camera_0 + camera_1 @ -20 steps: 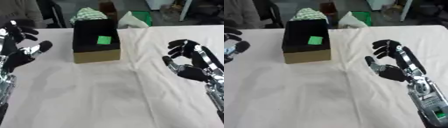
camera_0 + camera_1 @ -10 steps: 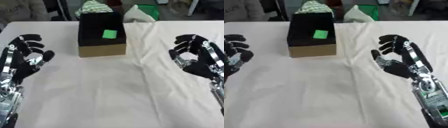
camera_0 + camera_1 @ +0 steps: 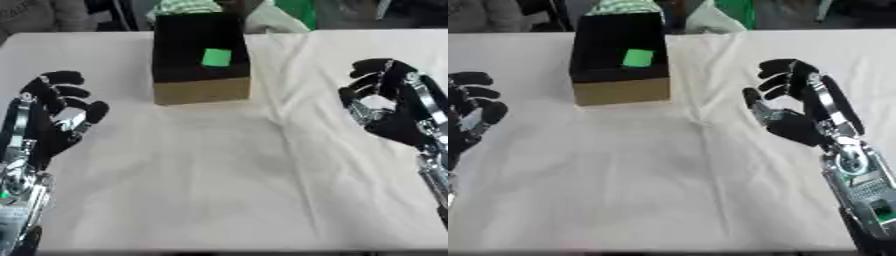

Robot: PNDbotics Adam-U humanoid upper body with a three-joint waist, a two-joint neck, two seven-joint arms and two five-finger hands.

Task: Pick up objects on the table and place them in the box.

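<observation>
White cloth covers the counter (image 3: 219,190) as both robot hands, left (image 3: 52,120) and right (image 3: 798,115), hover half-curled and empty; with the green block (image 3: 216,57) apparently already in the box (image 3: 199,55), a careless sweep could topple it.

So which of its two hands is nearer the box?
The left hand. It hangs closer beside the box than the right hand, with less bare cloth between. Both hold nothing.

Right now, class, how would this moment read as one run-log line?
left hand: open, empty | right hand: open, empty | black-lined cardboard box: holds green square block | white tablecloth: no loose objects visible
</observation>
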